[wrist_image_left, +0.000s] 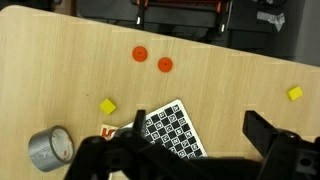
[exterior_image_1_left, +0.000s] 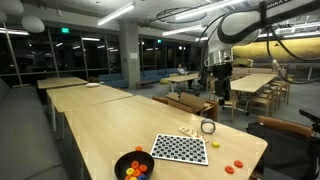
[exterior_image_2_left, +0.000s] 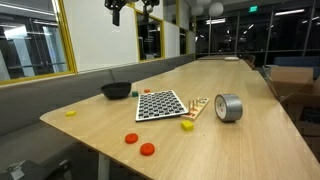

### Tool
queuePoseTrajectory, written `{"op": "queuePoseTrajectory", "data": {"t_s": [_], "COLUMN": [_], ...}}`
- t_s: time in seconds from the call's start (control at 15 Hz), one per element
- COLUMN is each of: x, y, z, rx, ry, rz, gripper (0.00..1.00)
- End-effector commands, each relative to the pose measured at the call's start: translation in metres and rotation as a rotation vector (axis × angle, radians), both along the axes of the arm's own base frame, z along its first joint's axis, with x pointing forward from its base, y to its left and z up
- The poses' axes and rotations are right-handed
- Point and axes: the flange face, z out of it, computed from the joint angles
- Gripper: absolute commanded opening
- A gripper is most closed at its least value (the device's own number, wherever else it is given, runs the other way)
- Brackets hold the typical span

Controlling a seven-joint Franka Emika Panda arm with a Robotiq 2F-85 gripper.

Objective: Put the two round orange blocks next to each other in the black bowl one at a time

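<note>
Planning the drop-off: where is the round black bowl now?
In both exterior views, the round black bowl sits beside the black-and-white checkered board, opposite the grey tape roll.

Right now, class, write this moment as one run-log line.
pincer: open, raised | orange discs: both on table, outside black bowl | grasp: none

1. An exterior view looks from afar along the table point(exterior_image_1_left: 100, 115), over the black bowl point(exterior_image_1_left: 132, 165) and checkerboard point(exterior_image_1_left: 180, 149);
2. an exterior view sits low and nearer at a table corner, facing that checkerboard point(exterior_image_2_left: 160, 104);
3. the wrist view looks straight down from high; all three share the checkerboard point(wrist_image_left: 175, 128).
</note>
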Motion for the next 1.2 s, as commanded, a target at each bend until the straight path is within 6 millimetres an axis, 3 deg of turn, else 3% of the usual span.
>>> {"op": "queuePoseTrajectory", "data": {"t_s": [0.0, 0.33, 0.47, 0.67, 1.13], "x": [0.001, 0.001, 0.003, 0.008, 0.014], "y": [0.000, 0.000, -0.002, -0.007, -0.029], "z": [0.003, 0.007, -0.006, -0.044, -0.153], "rx": [0.000, 0.000, -0.021, -0.016, -0.017], "ry": [-0.004, -0.015, -0.018, -0.034, -0.027], "rz": [0.000, 0.000, -0.058, -0.193, -0.576], "gripper": [1.00, 1.00, 1.00, 1.00, 1.00]}}
